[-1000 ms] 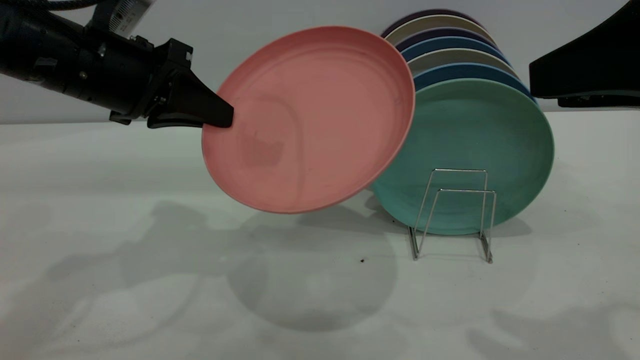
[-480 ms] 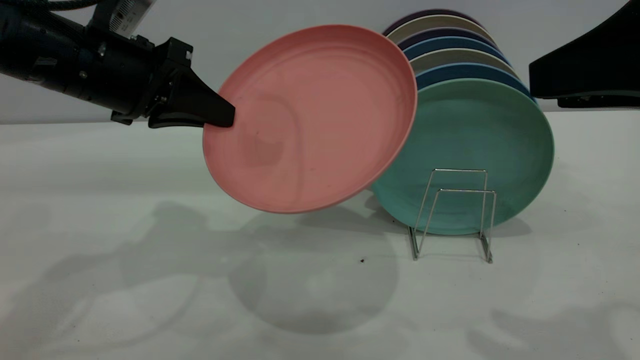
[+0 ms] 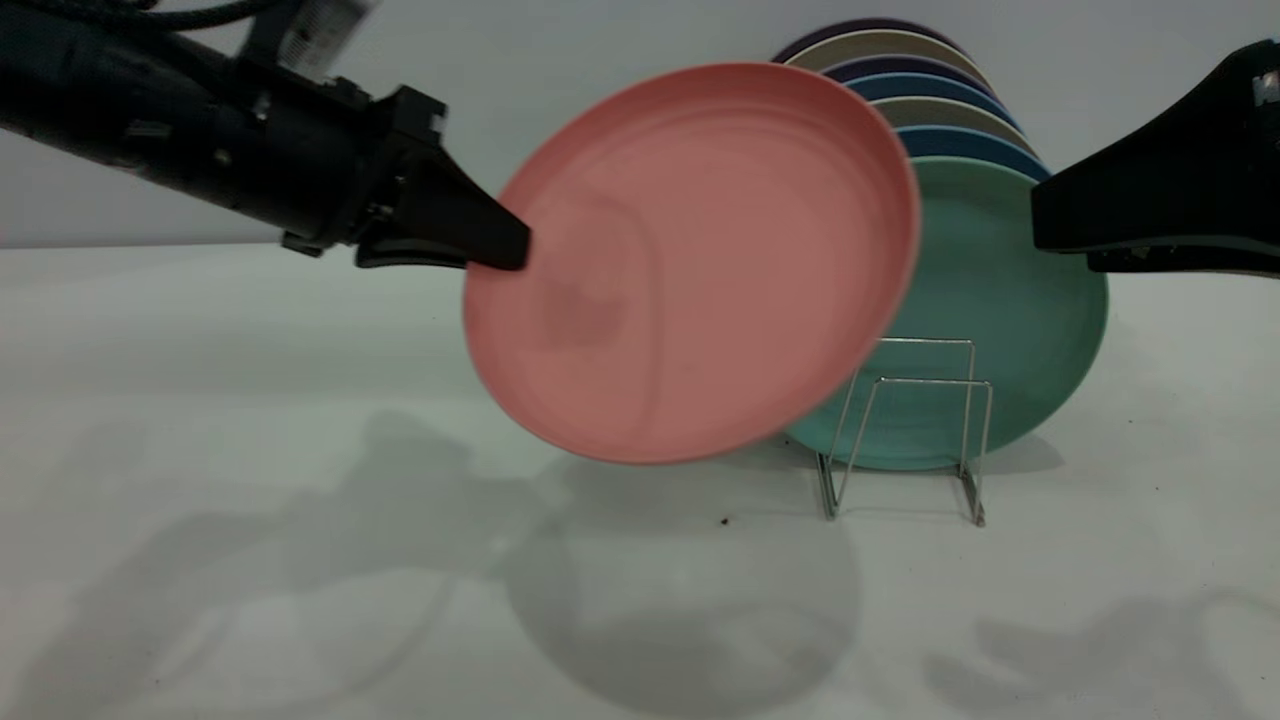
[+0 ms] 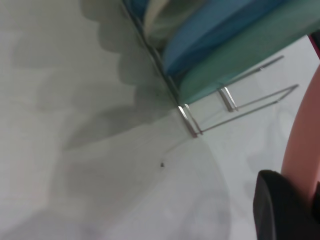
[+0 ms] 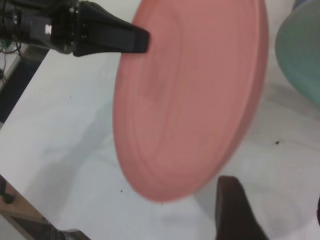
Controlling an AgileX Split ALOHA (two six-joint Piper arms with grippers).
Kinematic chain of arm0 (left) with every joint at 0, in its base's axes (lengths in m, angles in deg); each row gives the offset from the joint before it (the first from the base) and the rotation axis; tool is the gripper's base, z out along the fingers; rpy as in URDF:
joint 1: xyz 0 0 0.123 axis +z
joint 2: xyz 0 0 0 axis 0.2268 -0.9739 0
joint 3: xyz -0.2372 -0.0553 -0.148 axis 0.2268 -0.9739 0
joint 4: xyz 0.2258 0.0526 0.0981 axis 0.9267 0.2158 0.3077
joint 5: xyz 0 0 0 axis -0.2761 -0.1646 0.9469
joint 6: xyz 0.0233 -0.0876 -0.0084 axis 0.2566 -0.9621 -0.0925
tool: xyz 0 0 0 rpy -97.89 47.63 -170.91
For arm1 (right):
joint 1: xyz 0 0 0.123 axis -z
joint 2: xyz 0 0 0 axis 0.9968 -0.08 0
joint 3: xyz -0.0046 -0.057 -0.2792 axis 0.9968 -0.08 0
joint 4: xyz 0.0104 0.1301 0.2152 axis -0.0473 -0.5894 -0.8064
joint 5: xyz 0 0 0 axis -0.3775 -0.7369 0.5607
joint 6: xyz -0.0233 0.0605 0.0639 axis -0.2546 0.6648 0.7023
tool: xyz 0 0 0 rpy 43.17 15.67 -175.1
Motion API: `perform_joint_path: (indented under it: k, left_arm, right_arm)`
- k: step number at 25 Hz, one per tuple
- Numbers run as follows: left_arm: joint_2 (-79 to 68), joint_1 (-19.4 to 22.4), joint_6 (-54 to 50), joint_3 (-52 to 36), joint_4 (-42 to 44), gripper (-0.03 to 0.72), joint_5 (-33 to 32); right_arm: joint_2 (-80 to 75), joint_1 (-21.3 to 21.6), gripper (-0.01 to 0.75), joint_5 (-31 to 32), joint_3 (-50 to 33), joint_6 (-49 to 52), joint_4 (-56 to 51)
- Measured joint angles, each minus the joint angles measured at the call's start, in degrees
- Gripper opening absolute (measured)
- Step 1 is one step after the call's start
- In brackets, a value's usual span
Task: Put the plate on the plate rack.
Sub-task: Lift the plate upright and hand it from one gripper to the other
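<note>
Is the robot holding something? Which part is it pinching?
Yes. The left gripper holds the pink plate by its rim, in the air. The right gripper holds nothing.

Lab / robot test bench, not a real kitchen.
Bare white tabletop [image 3: 200, 420] w/ plain pale wall [image 3: 600, 40] behind, no sink, no cabinets. Two black robot arms w/ cabling reach in from both sides; left gripper [image 3: 495, 248] has the pink plate [image 3: 700, 270] by its rim. Only props: wire plate rack [image 3: 905, 430] w/ a row of coloured plates [image 3: 1000, 300], staged alone mid-table. Right wrist view shows table edge w/ dark floor and cables below.
</note>
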Motion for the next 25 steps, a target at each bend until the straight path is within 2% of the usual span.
perform_joint_path:
  k: [25]
  left_arm:
    - [-3.47, -3.78, -1.05, 0.00, -3.31, 0.018, 1.00]
  right_arm:
    - [-11.12, 0.00, 0.416, 1.94, 0.75, -9.24, -7.36]
